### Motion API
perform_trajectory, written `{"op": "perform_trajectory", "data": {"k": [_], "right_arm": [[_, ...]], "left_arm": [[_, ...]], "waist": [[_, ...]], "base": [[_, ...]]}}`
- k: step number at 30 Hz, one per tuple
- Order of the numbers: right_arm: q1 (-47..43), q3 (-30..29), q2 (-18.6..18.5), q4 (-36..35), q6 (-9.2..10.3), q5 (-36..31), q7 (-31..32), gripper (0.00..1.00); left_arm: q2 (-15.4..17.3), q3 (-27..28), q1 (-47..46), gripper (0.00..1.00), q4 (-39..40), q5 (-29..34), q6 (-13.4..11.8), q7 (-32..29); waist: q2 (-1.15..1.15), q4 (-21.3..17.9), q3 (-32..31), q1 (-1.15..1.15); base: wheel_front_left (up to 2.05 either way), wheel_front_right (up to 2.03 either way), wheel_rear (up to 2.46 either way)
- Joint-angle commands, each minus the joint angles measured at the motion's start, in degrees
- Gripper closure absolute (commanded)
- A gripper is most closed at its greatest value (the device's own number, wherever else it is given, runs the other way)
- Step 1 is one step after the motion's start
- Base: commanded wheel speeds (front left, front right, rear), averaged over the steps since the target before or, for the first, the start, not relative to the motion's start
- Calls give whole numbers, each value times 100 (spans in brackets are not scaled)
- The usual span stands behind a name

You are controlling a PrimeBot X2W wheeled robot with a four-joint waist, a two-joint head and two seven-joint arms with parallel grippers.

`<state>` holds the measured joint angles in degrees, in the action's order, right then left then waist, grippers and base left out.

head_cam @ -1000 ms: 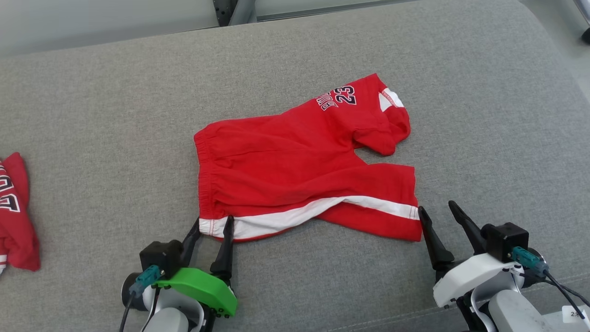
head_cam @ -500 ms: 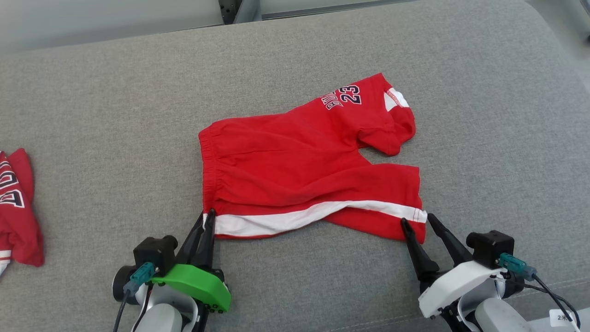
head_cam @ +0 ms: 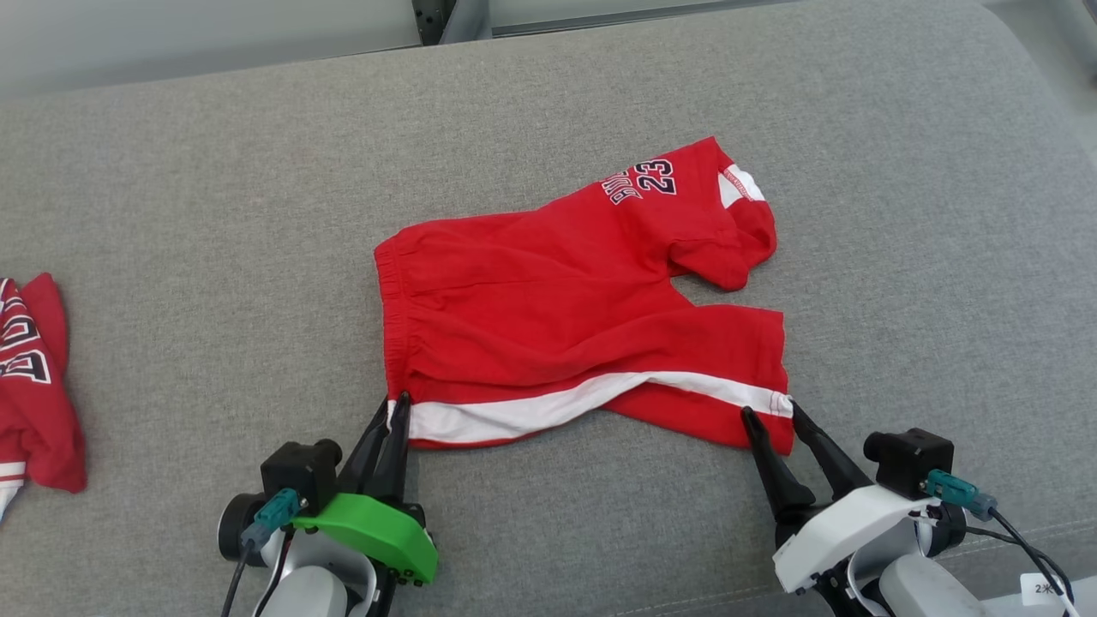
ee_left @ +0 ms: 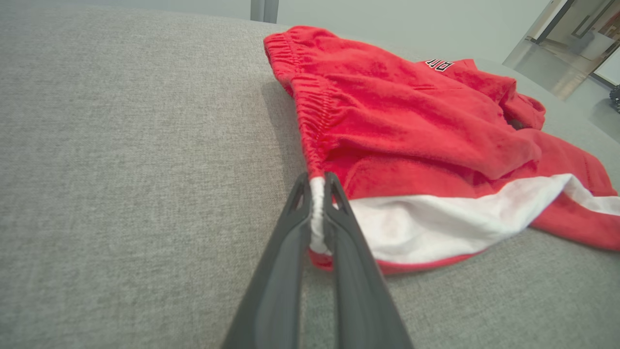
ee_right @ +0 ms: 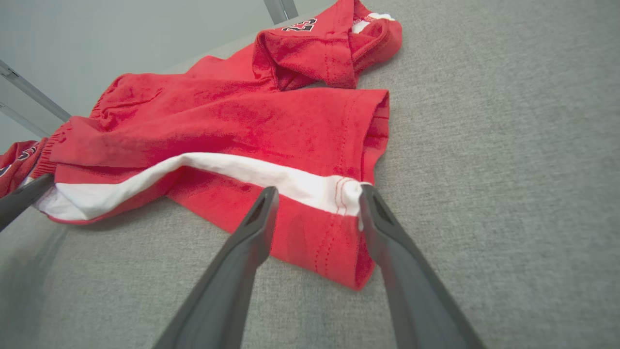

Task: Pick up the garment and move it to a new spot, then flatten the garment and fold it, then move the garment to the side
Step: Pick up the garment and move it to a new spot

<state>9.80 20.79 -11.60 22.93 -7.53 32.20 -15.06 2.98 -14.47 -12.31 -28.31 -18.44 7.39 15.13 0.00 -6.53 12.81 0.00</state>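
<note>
Lying on the grey couch (head_cam: 214, 214), the red shorts (head_cam: 531, 308) are stretching from 9 o'clock to 3 o'clock. The left gripper (head_cam: 394, 401) is pinching the waist corner (ee_left: 317, 213) shut; the right gripper (head_cam: 770, 410) is standing open around the leg corner (ee_right: 334, 228).

Two red garments are in the head view: one pair of red shorts (head_cam: 548, 317) at the middle of the frame and one bunched red garment (head_cam: 34, 394) at the left edge. One grey cushion (head_cam: 214, 214) lies under both.

Two grippers stand along the bottom edge, the left gripper (head_cam: 394, 401) and the right gripper (head_cam: 771, 410), each with two dark fingers (head_cam: 771, 463), four in all.

There are two plugs: one teal connector (head_cam: 272, 512) at lower left and a second teal connector (head_cam: 953, 490) at lower right. One green cover (head_cam: 368, 536) and one white cover (head_cam: 844, 523) show. One metal post (head_cam: 446, 17) is at the top edge.
</note>
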Motion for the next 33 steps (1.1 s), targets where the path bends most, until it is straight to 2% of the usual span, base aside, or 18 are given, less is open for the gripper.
{"op": "perform_trajectory", "data": {"k": [1, 4, 6, 12, 13, 16, 17, 20, 21, 22, 27, 33], "right_arm": [[-9, 33, -27, 56, 8, 77, -17, 24], [20, 54, -43, 94, 8, 102, -17, 26], [25, 21, -47, 197, 8, 155, -17, 34], [69, -27, 27, 292, 8, 210, -17, 39], [116, -16, 28, 326, 8, 228, -17, 50], [245, -25, 68, 433, 7, 254, -17, 67], [245, -25, 68, 433, 7, 254, -17, 67], [348, -44, 87, 458, 8, 253, -17, 77], [363, -49, 86, 468, 8, 218, -17, 92], [372, -54, 93, 467, 8, 193, -17, 100], [438, -300, 101, -130, 7, 191, -17, 100], [895, -389, -338, -978, 7, -49, -17, 100]], "left_arm": [[8, -1, 47, 100, -12, 21, 9, 4], [6, -17, 47, 100, -19, 24, 9, 4], [3, -31, 39, 100, -28, 30, 9, 4], [2, -15, 73, 100, -48, 46, 9, 4], [2, -9, 72, 100, -45, 52, 9, 4], [3, -16, 14, 100, -34, 71, 9, 4], [3, -16, 14, 100, -34, 71, 9, 4], [3, -28, -62, 100, -38, 94, 9, 4], [5, -17, -75, 100, -50, 99, 9, 4], [5, -6, -74, 100, -52, 96, 9, 4], [66, 118, -158, 100, 228, 51, 8, 5], [647, 113, -802, 100, 704, -92, 7, 5]], "waist": [[0, 4, -1, 0], [0, 15, -5, 0], [0, 42, -9, 0], [0, 36, -38, 0], [0, 35, -31, 0], [0, 59, 22, 0], [0, 59, 22, 0], [0, 103, 75, 0], [0, 131, 95, 0], [0, 143, 101, 0], [0, 185, -103, 0], [0, 258, -897, 0]], "base": [[0, 0, 0], [0, 0, 0], [0, 0, 0], [0, 0, 0], [0, 0, 0], [0, 0, 0], [0, 0, 0], [0, 0, 0], [0, 0, 0], [0, 0, 0], [0, 0, 0], [0, 0, 0]]}}
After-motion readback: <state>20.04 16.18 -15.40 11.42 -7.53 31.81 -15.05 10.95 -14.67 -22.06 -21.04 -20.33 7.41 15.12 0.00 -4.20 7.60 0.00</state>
